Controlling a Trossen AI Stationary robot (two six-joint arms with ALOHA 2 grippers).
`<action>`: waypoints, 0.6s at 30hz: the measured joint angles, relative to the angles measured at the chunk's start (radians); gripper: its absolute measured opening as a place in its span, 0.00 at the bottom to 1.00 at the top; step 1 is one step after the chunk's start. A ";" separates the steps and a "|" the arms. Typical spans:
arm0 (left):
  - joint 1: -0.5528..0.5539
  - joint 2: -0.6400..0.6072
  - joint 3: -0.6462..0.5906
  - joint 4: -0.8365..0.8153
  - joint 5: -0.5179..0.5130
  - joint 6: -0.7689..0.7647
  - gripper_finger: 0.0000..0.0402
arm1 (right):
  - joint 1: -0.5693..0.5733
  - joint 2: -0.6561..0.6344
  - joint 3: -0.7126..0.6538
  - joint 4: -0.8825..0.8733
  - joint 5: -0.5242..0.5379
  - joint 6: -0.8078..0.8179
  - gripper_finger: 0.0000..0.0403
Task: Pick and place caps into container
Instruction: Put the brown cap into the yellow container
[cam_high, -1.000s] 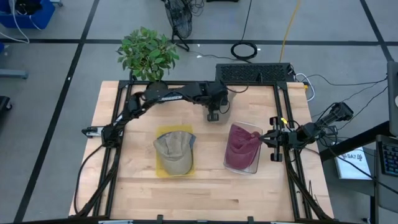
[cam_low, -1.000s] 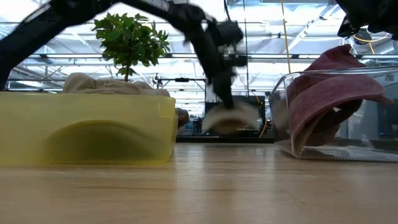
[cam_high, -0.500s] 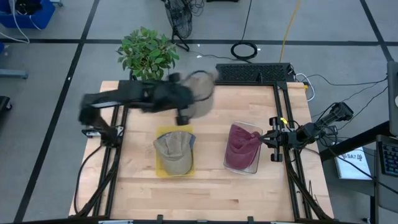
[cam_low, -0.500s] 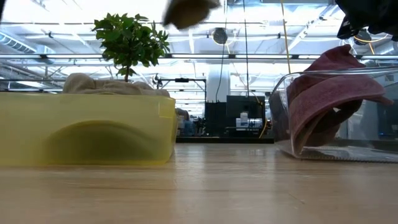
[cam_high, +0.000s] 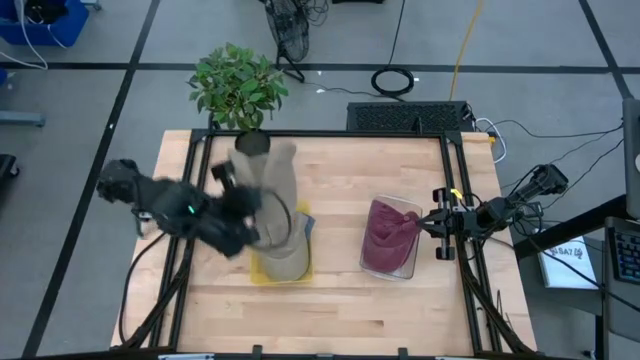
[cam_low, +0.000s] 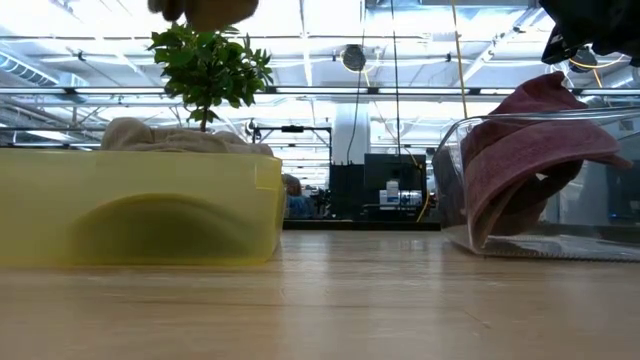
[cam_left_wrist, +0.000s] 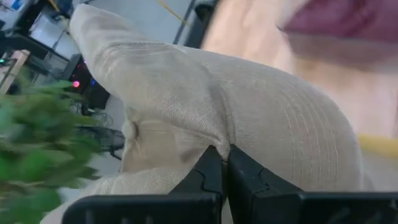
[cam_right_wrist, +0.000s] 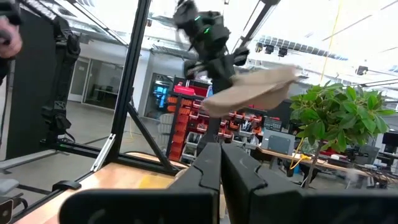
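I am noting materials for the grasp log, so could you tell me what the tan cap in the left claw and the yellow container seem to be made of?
Tan cap: apparently woven cotton-like fabric, matte, with stitched seam rows and soft folds. Yellow container: likely translucent plastic, smooth and slightly glossy; its contents show dimly through the wall.

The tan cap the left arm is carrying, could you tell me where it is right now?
In the high view the tan cap hangs from the shut left gripper above the yellow bin, on the table's left half, just in front of the plant.
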 joint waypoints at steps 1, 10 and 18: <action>-0.018 0.006 -0.039 0.017 0.000 -0.016 0.02 | 0.000 0.000 0.000 0.000 0.000 0.000 0.00; -0.059 0.100 -0.302 0.114 0.075 -0.202 0.01 | 0.000 0.000 0.000 0.000 0.000 0.000 0.00; -0.074 0.187 -0.329 0.198 0.161 -0.252 0.01 | 0.000 0.000 0.000 0.000 0.000 -0.004 0.00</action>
